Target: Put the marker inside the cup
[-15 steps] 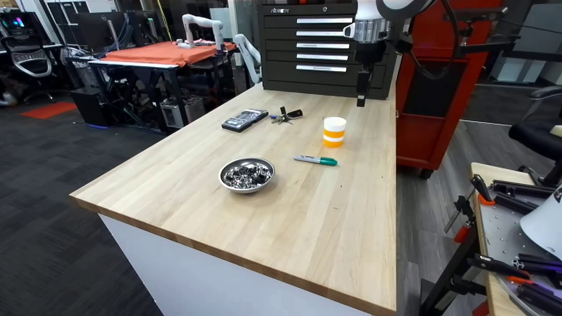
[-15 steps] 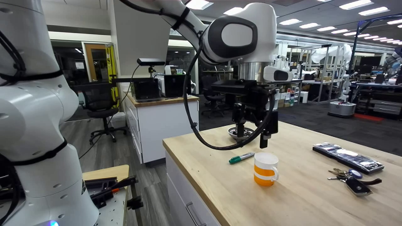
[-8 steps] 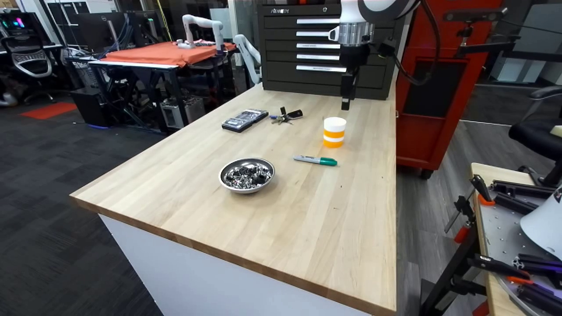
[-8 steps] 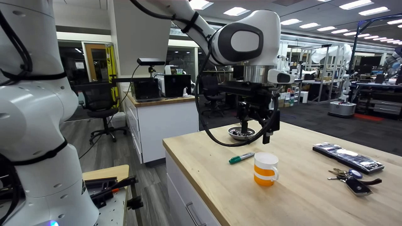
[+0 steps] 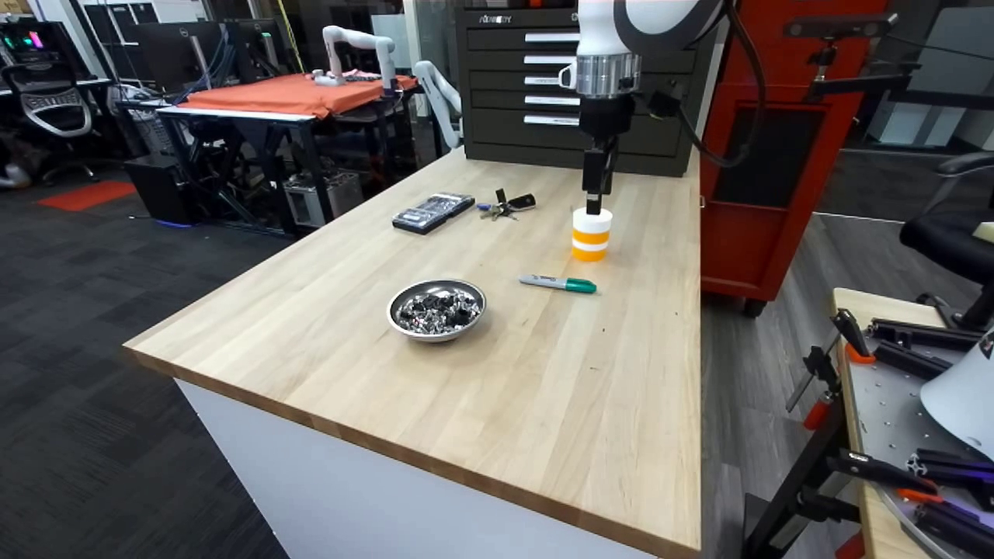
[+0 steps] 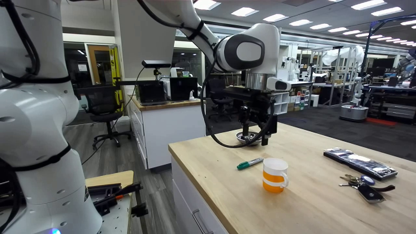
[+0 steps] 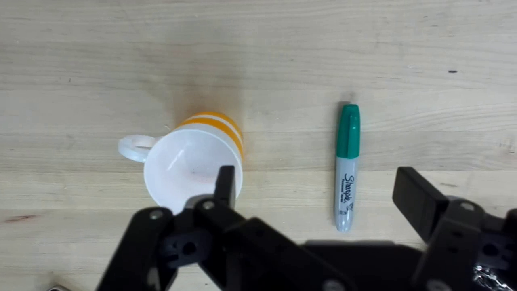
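Observation:
The marker, grey with a green cap, lies flat on the wooden table in both exterior views (image 5: 557, 283) (image 6: 250, 163) and in the wrist view (image 7: 347, 169). The cup, white with orange bands and a handle, stands upright near the marker in both exterior views (image 5: 591, 235) (image 6: 274, 177); in the wrist view its white inside (image 7: 185, 165) looks empty. My gripper (image 7: 315, 176) is open and empty above the table. In the wrist view the marker lies between its fingers, and the left finger overlaps the cup's rim. The gripper (image 6: 255, 139) hangs above table height in an exterior view.
A metal bowl with small dark parts (image 5: 436, 310) stands on the table beyond the marker. A flat black case (image 6: 360, 163) and a bunch of keys (image 6: 369, 188) lie on the cup's other side. A dark tool chest (image 5: 497, 132) stands at the table's end.
My gripper has moved lower and, in an exterior view, left across the picture until it overlaps the cup's top there. It stays open. The marker and cup have not moved.

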{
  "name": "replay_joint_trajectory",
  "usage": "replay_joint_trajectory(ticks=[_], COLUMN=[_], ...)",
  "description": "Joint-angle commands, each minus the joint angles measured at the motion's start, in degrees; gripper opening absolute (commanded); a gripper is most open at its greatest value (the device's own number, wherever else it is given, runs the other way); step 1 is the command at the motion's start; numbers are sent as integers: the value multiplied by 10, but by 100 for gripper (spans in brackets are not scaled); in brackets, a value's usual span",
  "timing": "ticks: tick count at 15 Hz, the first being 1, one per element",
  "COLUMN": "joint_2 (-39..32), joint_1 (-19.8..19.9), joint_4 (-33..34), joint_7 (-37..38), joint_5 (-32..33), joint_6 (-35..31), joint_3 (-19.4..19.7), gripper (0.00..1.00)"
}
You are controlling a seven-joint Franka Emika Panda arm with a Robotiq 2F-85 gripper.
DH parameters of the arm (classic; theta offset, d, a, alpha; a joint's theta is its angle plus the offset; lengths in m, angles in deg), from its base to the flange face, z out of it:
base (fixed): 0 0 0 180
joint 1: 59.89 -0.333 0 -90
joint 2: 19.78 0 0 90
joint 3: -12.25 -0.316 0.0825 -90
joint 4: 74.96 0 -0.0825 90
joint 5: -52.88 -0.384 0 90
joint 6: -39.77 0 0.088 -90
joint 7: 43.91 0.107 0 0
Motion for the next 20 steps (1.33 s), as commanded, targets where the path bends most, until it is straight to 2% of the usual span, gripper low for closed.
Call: replay_joint_trajectory(ticks=[1, 9, 16, 20], joint_2=[6, -14, -53, -71], joint_1=[-13, -31, -34, -31], joint_4=[-10, -39, -54, -52], joint_7=[32, 44, 35, 30], joint_5=[-3, -1, 2, -2], joint_6=[3, -36, -112, -134], joint_3=[-8, -24, -28, -29], gripper=[100, 100, 100, 100])
